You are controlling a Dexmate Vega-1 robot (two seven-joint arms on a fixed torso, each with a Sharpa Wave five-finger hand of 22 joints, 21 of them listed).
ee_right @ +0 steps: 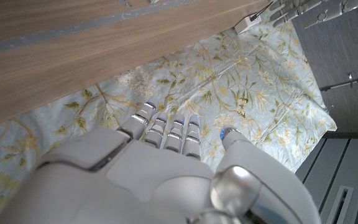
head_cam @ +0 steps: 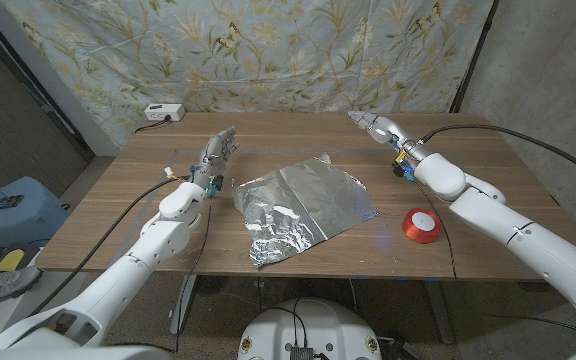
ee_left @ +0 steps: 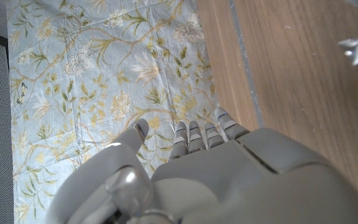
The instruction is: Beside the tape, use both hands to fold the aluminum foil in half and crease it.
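Both the left hand (head_cam: 218,152) and right hand (head_cam: 375,125) hover empty with fingers loosely extended, flanking the crumpled aluminum foil (head_cam: 303,207) between them, seemingly poised to fold it near the tape (head_cam: 421,225).

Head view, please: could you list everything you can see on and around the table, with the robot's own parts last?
Aluminum foil: one, silver, crinkled, lying open at the middle of the table.
Tape: one roll, red, right of the foil, near the front edge.
Table: one, brown wood.
White box: one, at the table's far left corner, cable attached.
Floral cloth: one, pale blue-green, hanging behind the table.
Left hand: one, grey, fingers apart, left of the foil, holding nothing.
Right hand: one, grey, fingers apart, beyond the foil's right side, holding nothing.
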